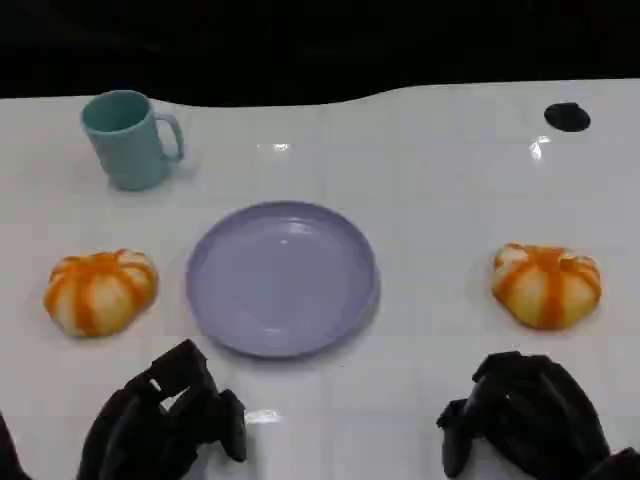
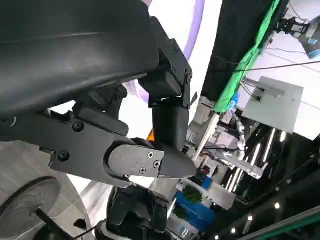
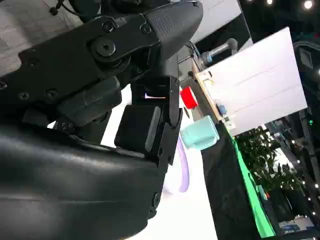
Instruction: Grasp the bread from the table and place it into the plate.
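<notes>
Two round orange-and-white striped breads lie on the white table, one (image 1: 100,290) left of the lilac plate (image 1: 282,277) and one (image 1: 546,284) right of it. The plate holds nothing. My left hand (image 1: 165,420) rests near the table's front edge, below the left bread and apart from it, fingers nearly closed and holding nothing. My right hand (image 1: 525,415) rests at the front right, below the right bread, also holding nothing. In the left wrist view my left hand (image 2: 125,125) hides most of the plate's rim (image 2: 196,30). In the right wrist view the plate (image 3: 180,172) lies beyond my right hand (image 3: 125,100).
A teal mug (image 1: 130,138) stands at the back left, its handle to the right; it also appears in the right wrist view (image 3: 200,134). A small black disc (image 1: 567,116) lies at the back right corner. The table's far edge runs along the dark background.
</notes>
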